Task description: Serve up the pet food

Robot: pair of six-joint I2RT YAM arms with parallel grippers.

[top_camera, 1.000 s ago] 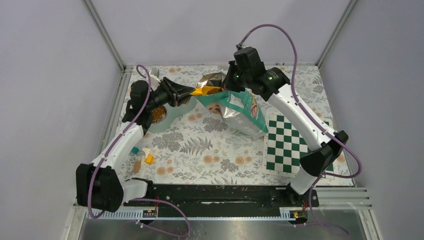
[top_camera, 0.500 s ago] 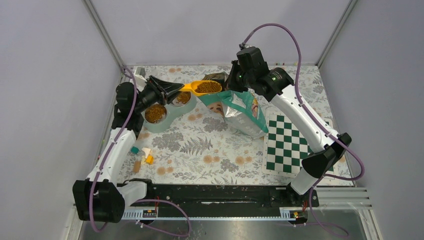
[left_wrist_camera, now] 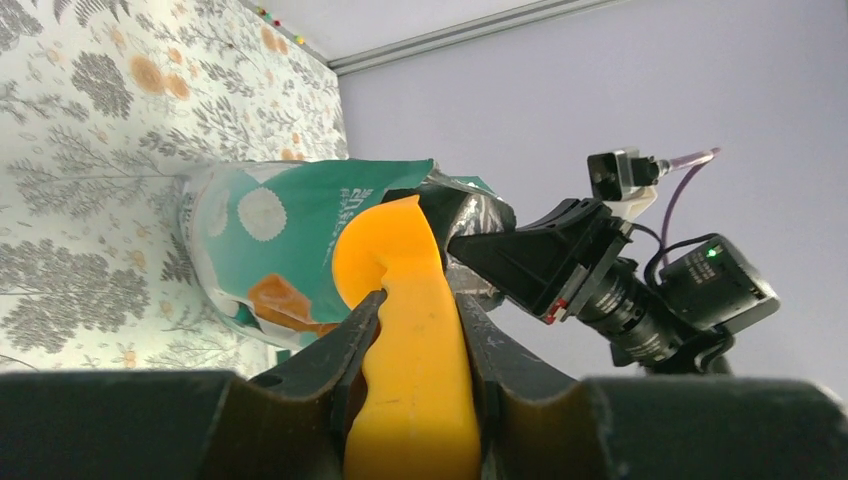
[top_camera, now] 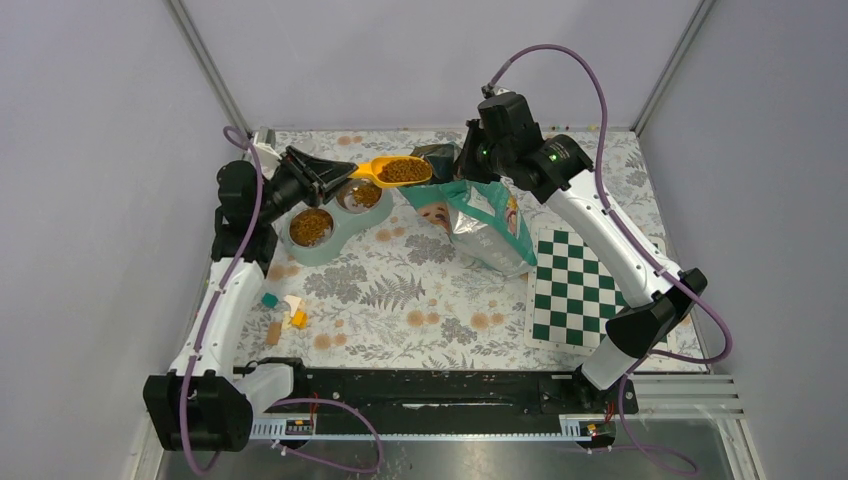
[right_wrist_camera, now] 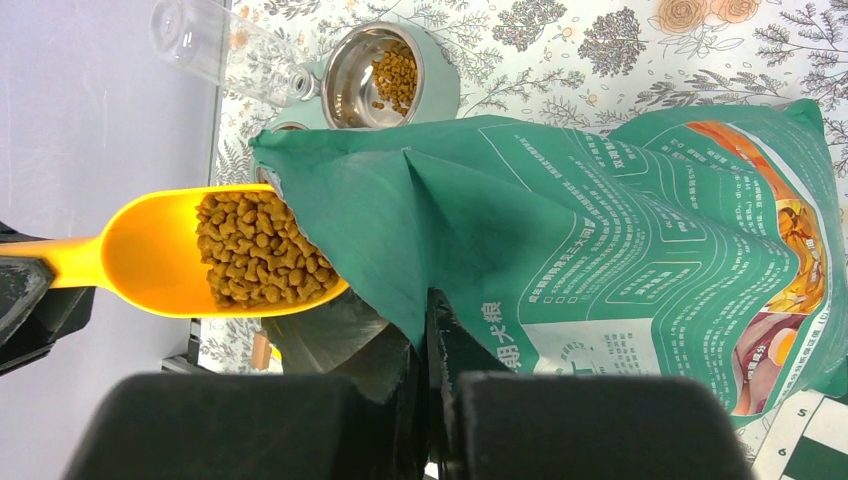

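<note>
Left fingers (top_camera: pixel 336 176): clenched on the handle of a yellow scoop (top_camera: pixel 375 172), one finger on each side of the handle in the left wrist view. The scoop (left_wrist_camera: pixel 410 390) is held level above the far part of the worktop (top_camera: pixel 400 300), handle to the left, bowl to the right.

Kibble (top_camera: pixel 404 170): a heap is carried in the scoop bowl and is seen plainly in the right wrist view (right_wrist_camera: pixel 255 250).

Right fingers (right_wrist_camera: pixel 440 345): closed tight on the top edge of a green bag (right_wrist_camera: pixel 600 260), with the film pinched between them. The bag (top_camera: pixel 478 215) is placed far, right of centre. The scoop bowl is held just outside the bag mouth; its right end is hidden behind the bag edge in the right wrist view.

Feeder (top_camera: pixel 335 238): a pale green twin-bowl unit at far left, to the left of the scoop bowl. More kibble is noted in both bowls, the right one holding only a little. A clear bottle (right_wrist_camera: pixel 215 50) lies just beside it.

A chessboard (top_camera: pixel 570 290) lies flat at right, just beside the bag base. Small blocks (top_camera: pixel 285 315) are scattered at near left.
</note>
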